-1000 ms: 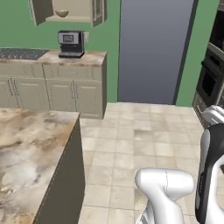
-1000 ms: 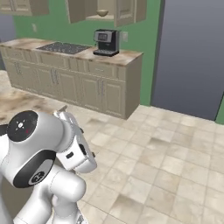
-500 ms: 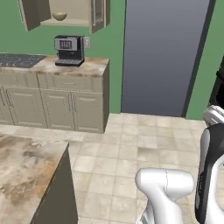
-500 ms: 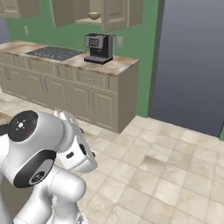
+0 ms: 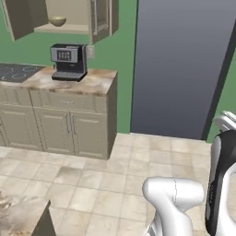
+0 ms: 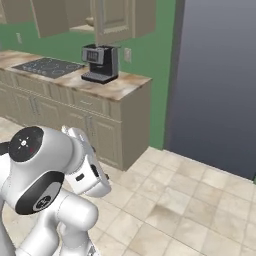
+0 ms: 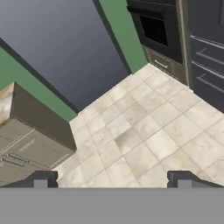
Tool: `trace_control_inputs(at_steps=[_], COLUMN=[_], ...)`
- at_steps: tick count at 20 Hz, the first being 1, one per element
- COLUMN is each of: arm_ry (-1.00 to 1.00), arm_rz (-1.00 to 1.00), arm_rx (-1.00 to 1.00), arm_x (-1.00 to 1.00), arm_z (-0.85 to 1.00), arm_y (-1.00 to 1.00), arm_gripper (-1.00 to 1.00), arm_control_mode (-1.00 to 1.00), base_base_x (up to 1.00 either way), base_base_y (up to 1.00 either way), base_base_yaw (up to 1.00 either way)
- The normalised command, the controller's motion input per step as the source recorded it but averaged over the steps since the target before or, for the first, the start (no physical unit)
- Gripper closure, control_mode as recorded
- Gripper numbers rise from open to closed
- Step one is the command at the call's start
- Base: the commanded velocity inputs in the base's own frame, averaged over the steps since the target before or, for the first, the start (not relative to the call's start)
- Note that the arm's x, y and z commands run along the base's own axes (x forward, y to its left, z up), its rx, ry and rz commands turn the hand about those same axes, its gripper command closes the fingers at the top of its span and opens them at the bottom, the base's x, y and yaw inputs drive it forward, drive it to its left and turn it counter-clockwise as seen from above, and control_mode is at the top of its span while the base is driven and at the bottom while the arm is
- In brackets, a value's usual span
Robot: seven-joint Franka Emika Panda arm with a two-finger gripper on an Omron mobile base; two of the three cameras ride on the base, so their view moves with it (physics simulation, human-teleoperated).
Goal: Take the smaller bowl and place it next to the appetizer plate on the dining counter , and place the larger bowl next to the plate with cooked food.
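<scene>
Before reaching for the smaller bowl (image 5: 57,20), better to bring the base close and square to the wall counter (image 5: 92,80), at present well apart from the arm. To be found on the shelf of the open wall cabinet (image 5: 76,11), above the coffee machine (image 5: 69,62) and a little to its left. Keep the gripper (image 7: 111,181) as it is, with jaws spread fully and holding nothing, only floor tiles between the fingertips (image 7: 41,179). Then raise the hand high, come in level over the coffee machine, stay clear of the open cabinet door (image 5: 23,20), and pinch one wall of the bowl at the rim. Probably an early stage: smaller bowl not yet taken.

- Far below and left of the coffee machine: a corner of the dining counter (image 5: 18,221), beige-brown marbled stone.
- Just left of the coffee machine: a flat black cooktop (image 5: 14,72), sunk into a similar stone top.
- Above it: the small tan bowl, round, smooth and plain.
- Coffee machine itself: boxy, dark, with a silver front.
- To its right: a tall flat grey panel (image 5: 184,64), matte, beside a green wall.
</scene>
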Motion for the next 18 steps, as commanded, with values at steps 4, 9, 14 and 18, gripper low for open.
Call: trace_control_inputs(at_steps=[4,9,14,18], arm_ry=[0.00,0.00,0.00,0.00], arm_rz=[0.00,0.00,0.00,0.00], arm_rx=[0.00,0.00,0.00,0.00], arm_x=[0.00,0.00,0.00,0.00], arm_z=[0.00,0.00,0.00,0.00], arm_y=[0.00,0.00,0.00,0.00], arm_gripper=[-1.00,-1.00,-1.00,-1.00], arm_control_mode=[1.00,1.00,1.00,1.00], base_base_x=[1.00,1.00,1.00,1.00], base_base_y=[-0.01,0.29,0.81,0.87], base_base_yaw=[0.03,0.08,0.29,0.18])
